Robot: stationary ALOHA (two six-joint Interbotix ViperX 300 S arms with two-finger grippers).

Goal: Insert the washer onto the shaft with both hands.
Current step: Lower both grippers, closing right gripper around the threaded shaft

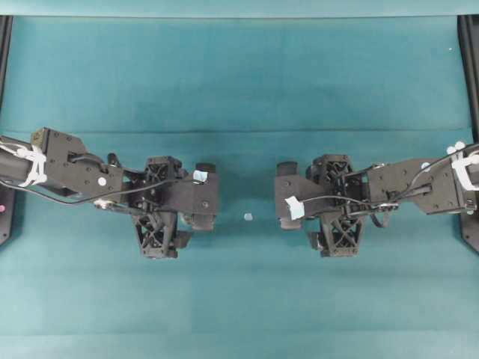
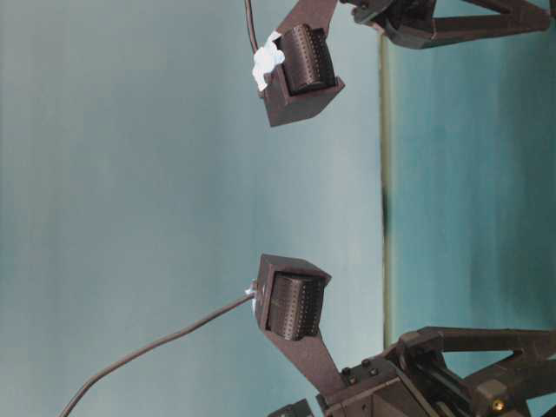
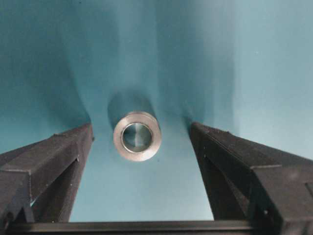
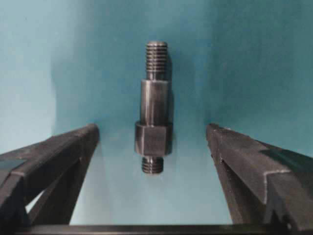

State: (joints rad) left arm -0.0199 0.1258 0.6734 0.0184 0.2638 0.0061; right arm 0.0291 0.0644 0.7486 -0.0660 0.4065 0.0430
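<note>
I work at a robot lab bench — a plain teal cloth [image 1: 239, 75] covers the whole table, black frame rails [image 1: 470, 67] stand at its sides, and my two black arms carry taped cables [image 1: 34, 166] — nothing homely anywhere.

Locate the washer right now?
Left wrist view: the washer lies on the teal mat, centred between the open left gripper's fingers, touching neither. Overhead, that gripper hides it.
</note>
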